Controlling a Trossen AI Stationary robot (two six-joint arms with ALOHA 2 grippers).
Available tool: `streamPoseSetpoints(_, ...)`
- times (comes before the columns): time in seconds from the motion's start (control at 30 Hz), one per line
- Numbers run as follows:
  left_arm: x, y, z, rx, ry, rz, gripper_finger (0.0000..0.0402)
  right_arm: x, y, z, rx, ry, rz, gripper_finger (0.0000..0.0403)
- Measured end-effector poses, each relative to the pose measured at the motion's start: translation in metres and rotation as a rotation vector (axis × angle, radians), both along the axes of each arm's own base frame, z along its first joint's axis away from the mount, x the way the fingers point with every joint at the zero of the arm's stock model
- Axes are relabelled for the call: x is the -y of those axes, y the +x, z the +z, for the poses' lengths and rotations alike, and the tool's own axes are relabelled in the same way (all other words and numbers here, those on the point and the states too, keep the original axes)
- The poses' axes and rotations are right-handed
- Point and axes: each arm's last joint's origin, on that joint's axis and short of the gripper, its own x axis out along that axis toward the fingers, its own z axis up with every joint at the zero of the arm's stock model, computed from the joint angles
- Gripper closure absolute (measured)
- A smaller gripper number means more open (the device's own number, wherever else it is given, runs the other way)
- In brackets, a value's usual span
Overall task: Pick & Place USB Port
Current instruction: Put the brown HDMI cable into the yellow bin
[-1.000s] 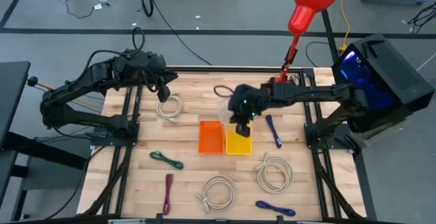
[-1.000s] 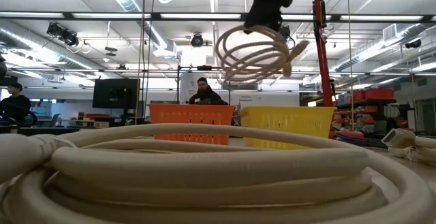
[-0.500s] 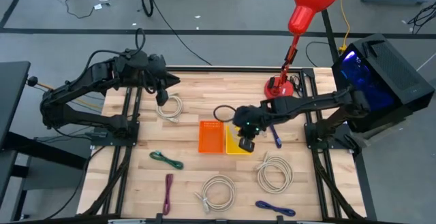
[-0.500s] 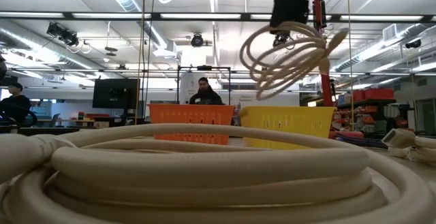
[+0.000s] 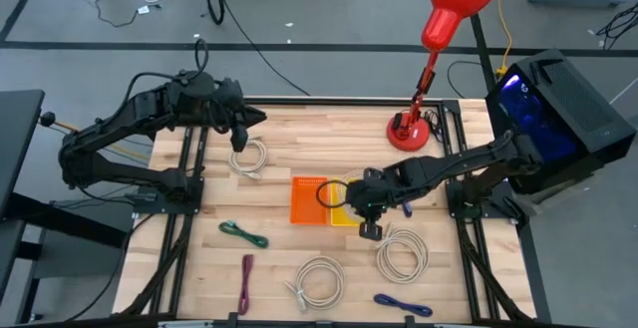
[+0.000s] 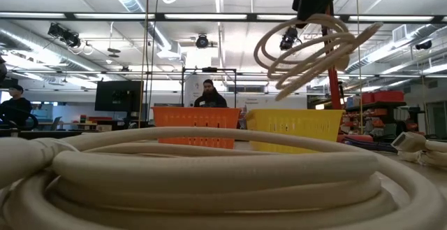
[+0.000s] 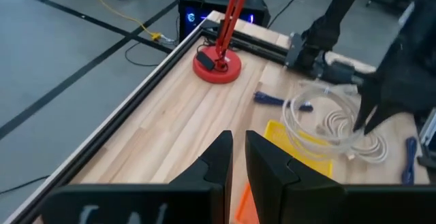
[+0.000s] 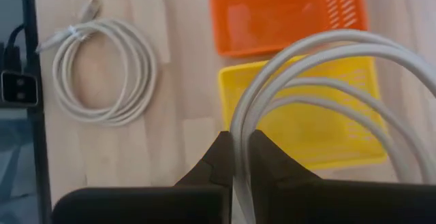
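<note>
Right gripper [image 8: 235,157]: fingers pressed together on a coiled white cable [image 8: 320,74], the strands pinched between the two tips. The coil hangs free beneath the gripper, clear of the table. In the low view the loops [image 6: 314,48] sag and splay unevenly, with a plug end sticking out to one side.

Position of the load: from the wrist camera the yellow basket [image 8: 238,81] lies directly past the fingertips, with the orange basket [image 8: 286,13] just beyond it. From overhead, the right gripper [image 5: 367,208] sits at the near edge of the yellow basket [image 5: 339,215], so part of the coil overhangs the basket and part overhangs bare table.

Left gripper [image 7: 235,157]: fingers close together with a narrow gap, holding nothing, raised over the far left part of the table [image 5: 289,134] above another white cable coil [image 5: 248,157]. It is idle.

Handling assessment: the cable appears light and soft, with some springiness in the loops. It will swing and spread when moved. It is not fragile, though the sheath looks smooth and could slip through a weak pinch. The best hold is across several strands bundled together, as here, not on one loop or the plug.

Risk: if let go here, a loop or the plug end may well drape over the basket rim. In my judgement the gripper wants centring over the yellow basket first.

Other cables lie on the table to the gripper's outer side, including a white coil [image 8: 102,71].
</note>
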Motion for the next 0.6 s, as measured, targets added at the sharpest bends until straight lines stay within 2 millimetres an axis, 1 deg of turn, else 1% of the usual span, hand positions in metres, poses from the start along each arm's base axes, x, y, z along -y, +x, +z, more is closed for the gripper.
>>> streamPoseSetpoints(0.2,0.001,0.002,0.003,0.034,-0.004,-0.029,0.0358,-0.01,0.0,-0.007,-0.031,-0.032,0.02,0.0388)
streamPoseSetpoints(0.3,0.001,0.002,0.004,0.048,-0.011,-0.051,0.0358,-0.008,0.003,-0.011,-0.031,-0.065,0.01,0.0388)
streamPoseSetpoints(0.43,0.004,0.003,0.004,0.057,-0.029,-0.075,0.0358,-0.003,0.012,-0.022,-0.058,-0.085,0.003,0.0388)
streamPoseSetpoints(0.6,0.005,0.004,0.004,0.06,-0.03,-0.083,0.0358,-0.001,0.021,-0.038,-0.107,-0.099,0.031,0.0388)
